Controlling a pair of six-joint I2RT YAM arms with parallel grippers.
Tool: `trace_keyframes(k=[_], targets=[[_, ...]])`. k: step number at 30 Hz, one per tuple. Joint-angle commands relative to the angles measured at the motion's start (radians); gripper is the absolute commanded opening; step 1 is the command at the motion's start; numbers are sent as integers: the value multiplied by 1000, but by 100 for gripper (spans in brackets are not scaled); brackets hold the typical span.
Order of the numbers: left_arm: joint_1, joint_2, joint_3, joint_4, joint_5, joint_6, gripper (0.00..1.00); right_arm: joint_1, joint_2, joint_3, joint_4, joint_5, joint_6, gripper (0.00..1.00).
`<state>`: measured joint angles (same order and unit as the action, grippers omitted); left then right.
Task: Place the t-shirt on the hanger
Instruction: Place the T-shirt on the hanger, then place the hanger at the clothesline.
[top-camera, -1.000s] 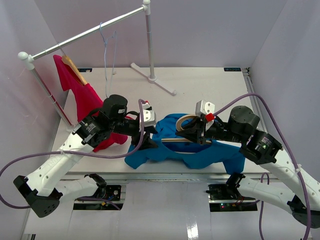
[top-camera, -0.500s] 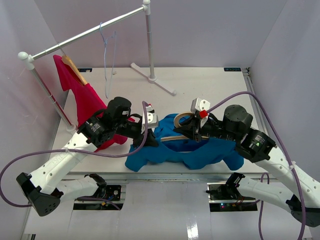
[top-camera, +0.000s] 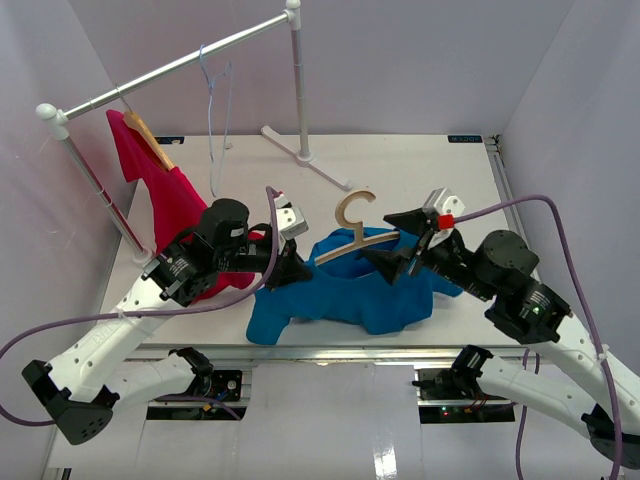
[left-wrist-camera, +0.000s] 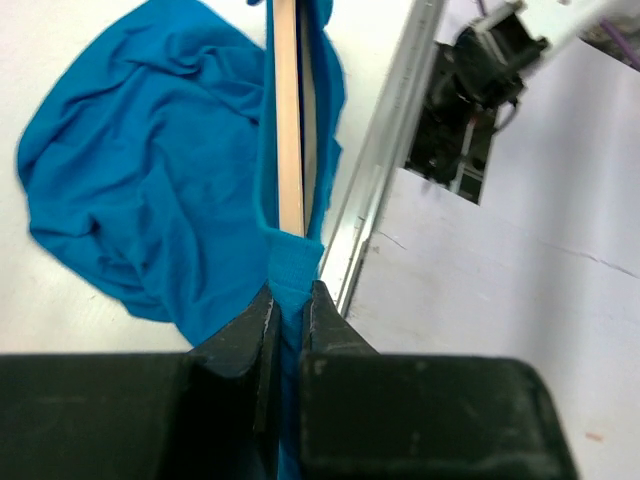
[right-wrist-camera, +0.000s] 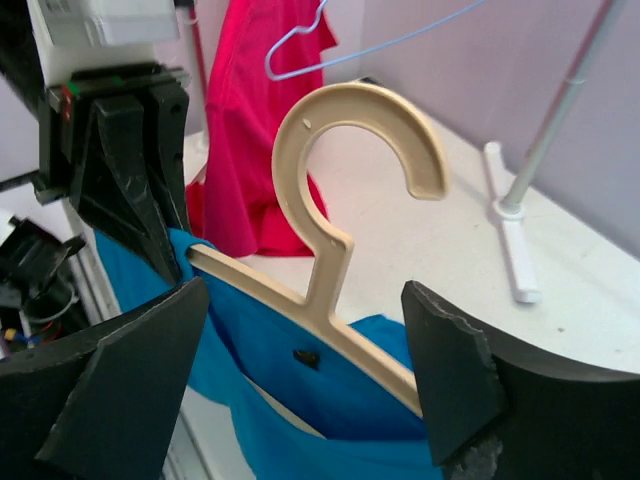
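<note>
Hanger (top-camera: 352, 228) rides half-buried in the t-shirt (top-camera: 350, 298) mid-table, hook up, left gripper (left-wrist-camera: 288, 300) clamped on cloth at its shoulder tip, likely to stretch it over, right gripper (top-camera: 392, 242) jaws apart astride the neck.

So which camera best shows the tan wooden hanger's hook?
The right wrist view: the light tan wooden clothes hanger sits mid-frame, its hook whole and close. The top view shows the hook small above the bright blue cloth t-shirt. The left wrist view shows only the hanger's edge inside the shirt, no hook.
</note>
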<state>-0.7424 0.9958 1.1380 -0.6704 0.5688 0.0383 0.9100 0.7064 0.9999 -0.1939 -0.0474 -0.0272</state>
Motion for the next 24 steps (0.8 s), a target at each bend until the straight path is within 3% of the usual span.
trace_keyframes(k=[1,6,13,17,22,24], targets=[[3,-75,-32,68,-197,-114,0,2,-63,-2,60,126,62,87],[3,-88,-40,52,-391,-204,0,2,-133,-24,56,236,72,89],[5,20,86,-86,-741,-365,0,1,-222,-63,40,323,79,90],[5,25,122,-134,-844,-432,0,1,-250,-73,19,348,72,90],[6,-39,115,-241,-1071,-507,0,1,-278,-76,-33,358,53,90],[5,-42,117,-219,-1065,-508,0,3,-286,-81,-33,362,49,90]])
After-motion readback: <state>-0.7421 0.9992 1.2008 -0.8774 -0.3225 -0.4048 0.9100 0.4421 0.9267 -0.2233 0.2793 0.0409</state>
